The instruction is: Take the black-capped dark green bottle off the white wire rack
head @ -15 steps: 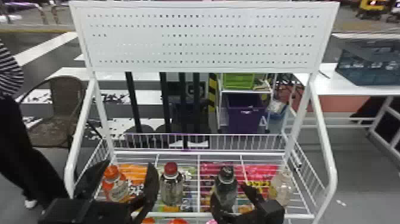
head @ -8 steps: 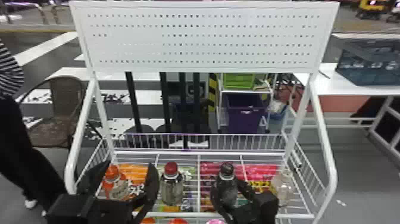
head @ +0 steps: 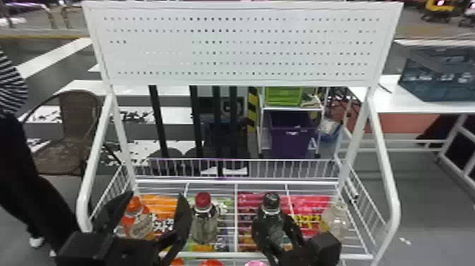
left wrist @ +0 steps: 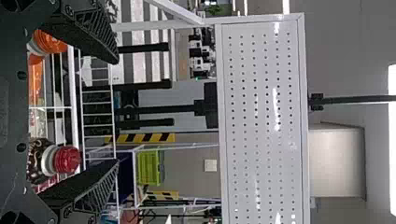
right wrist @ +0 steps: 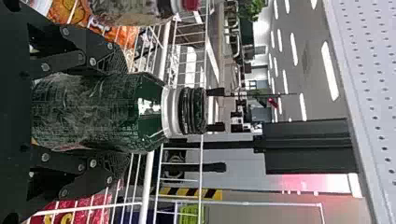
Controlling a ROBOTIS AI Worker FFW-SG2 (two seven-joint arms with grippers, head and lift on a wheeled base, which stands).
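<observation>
Dark green bottle (head: pixel 275 228): glossy, black cap (right wrist: pixel 194 110), pale collar, head view's 5 o'clock. Right gripper (head: pixel 273 215) closed on it; left gripper (head: pixel 155 198) open, empty. White wire rack (head: pixel 82 203) holds red-capped bottle (head: pixel 205 226), 7 o'clock.

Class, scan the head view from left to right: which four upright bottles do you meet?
Orange-capped plastic bottle, red-capped clear plastic bottle, black-capped dark green bottle, clear colourless plastic bottle.

Looks like some kinda workshop or lab hall to me: rows of ceiling lights (right wrist: pixel 329 71), black-and-yellow hazard stripes (head: pixel 252 110), purple storage bin (head: pixel 289 143), plus a shop-style white wire rack (head: pixel 82 204) with bright packets (head: pixel 160 201).
</observation>
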